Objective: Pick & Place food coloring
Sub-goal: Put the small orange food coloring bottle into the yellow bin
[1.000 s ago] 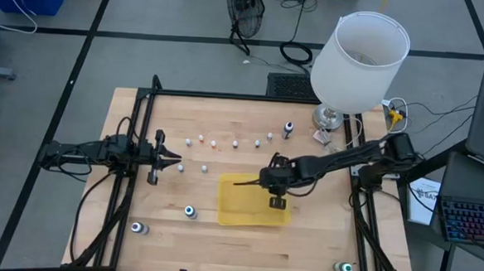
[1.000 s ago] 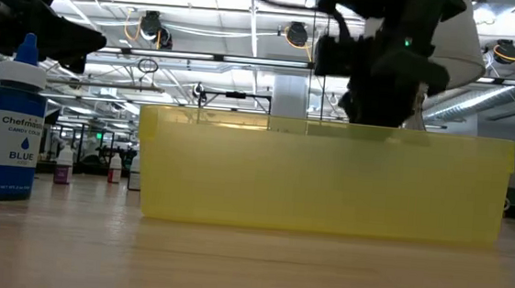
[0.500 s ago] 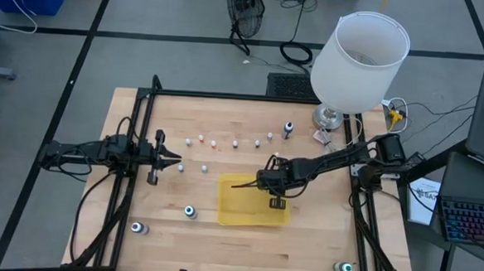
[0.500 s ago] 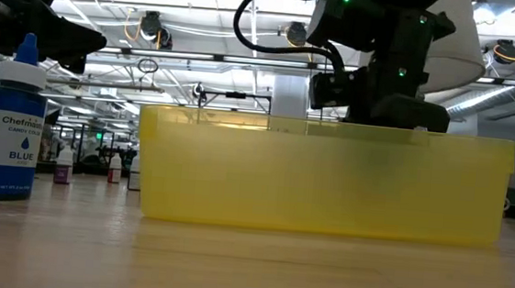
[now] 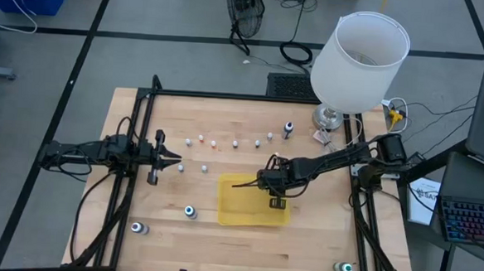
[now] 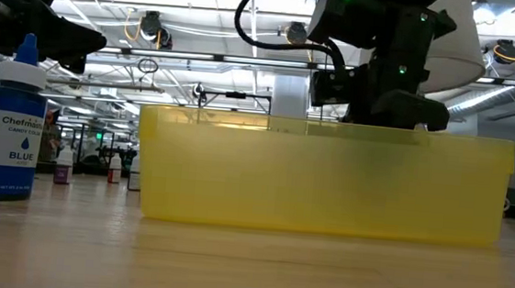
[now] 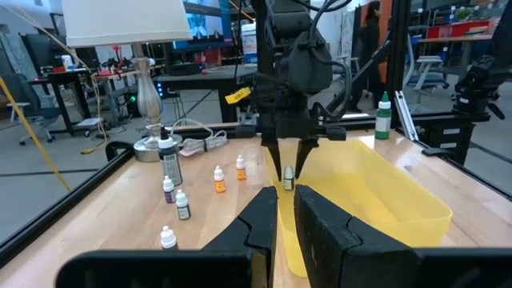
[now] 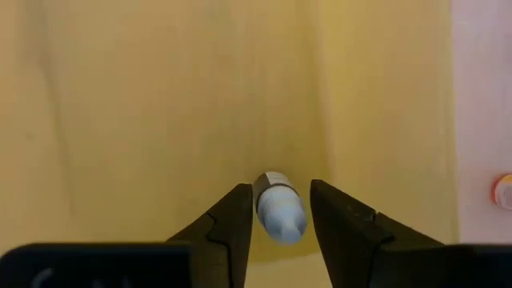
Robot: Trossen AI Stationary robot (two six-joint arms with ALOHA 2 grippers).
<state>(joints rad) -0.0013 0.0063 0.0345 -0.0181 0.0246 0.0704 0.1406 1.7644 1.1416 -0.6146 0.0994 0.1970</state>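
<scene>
Over the yellow tray (image 5: 253, 204), my right gripper (image 5: 269, 183) points down. A tiny whitish dropper bottle (image 8: 278, 206) (image 7: 289, 178) stands upright between its fingertips, above the tray's floor. The bottle is close to one finger (image 8: 237, 218), and a narrow gap shows at the other (image 8: 336, 220). My left gripper (image 5: 174, 157) waits slightly open at the table's left, level, touching nothing. Several tiny bottles (image 5: 213, 142) stand in a row on the far half of the table. Larger teal-topped ones (image 5: 190, 211) (image 5: 138, 228) (image 5: 346, 268) stand nearer. My right gripper comes from above with a finger on each side of the tiny bottle's upper part (image 8: 282, 220). A gap shows at one finger. Whether the other finger touches the bottle, I cannot tell.
A lamp with a white shade (image 5: 359, 59) stands at the far right corner, with cables beside its base. A blue Chefmaster bottle (image 6: 10, 134) stands near the low camera. Tiny bottles (image 5: 204, 167) (image 5: 180, 167) stand just before my left gripper. Black frame rails run along both table sides.
My right gripper went slightly toward the table's left edge and down toward the tray, and is still moving. The left arm kept still.
</scene>
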